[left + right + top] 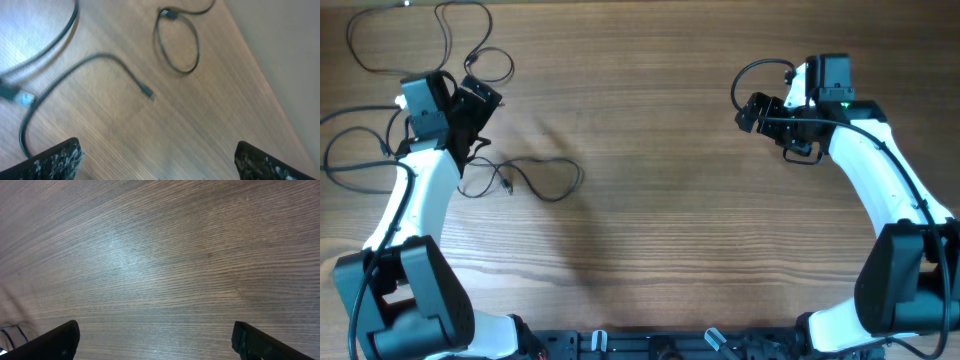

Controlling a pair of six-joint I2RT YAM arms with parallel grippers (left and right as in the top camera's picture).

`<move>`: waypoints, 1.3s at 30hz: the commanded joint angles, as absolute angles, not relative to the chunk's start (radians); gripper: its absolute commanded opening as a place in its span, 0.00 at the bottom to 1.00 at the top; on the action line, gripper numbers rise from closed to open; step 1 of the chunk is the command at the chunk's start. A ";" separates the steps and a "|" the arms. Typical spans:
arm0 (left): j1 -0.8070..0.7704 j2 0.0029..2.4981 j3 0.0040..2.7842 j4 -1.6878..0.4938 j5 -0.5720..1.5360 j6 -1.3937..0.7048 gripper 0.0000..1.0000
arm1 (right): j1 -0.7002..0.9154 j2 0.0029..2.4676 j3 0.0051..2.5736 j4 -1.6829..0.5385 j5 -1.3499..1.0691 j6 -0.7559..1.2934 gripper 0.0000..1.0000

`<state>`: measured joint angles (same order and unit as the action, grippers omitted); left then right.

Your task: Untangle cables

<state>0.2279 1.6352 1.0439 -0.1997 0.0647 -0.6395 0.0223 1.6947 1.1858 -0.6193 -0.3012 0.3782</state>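
Three thin black cables lie apart as loose loops at the table's left. One cable (415, 25) loops at the far left corner, one (355, 160) at the left edge, one (535, 172) right of my left arm. My left gripper (480, 100) is open and empty above the table between them. The left wrist view shows a cable end (112, 65), a small loop (177, 45) and a silvery plug (22, 98), all beyond the open fingers (157, 160). My right gripper (750, 110) is open and empty far right, over bare wood (155, 340).
The wooden table (650, 210) spans the view. The table's edge shows at the right of the left wrist view (260, 75). Both arm bases stand at the near edge. The right arm's own thicker wire (745, 75) arcs beside its wrist.
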 commanded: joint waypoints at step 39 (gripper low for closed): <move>0.310 2.009 1.046 0.340 -0.078 -0.061 0.04 | 0.042 1.713 1.182 -0.643 -0.288 0.430 1.00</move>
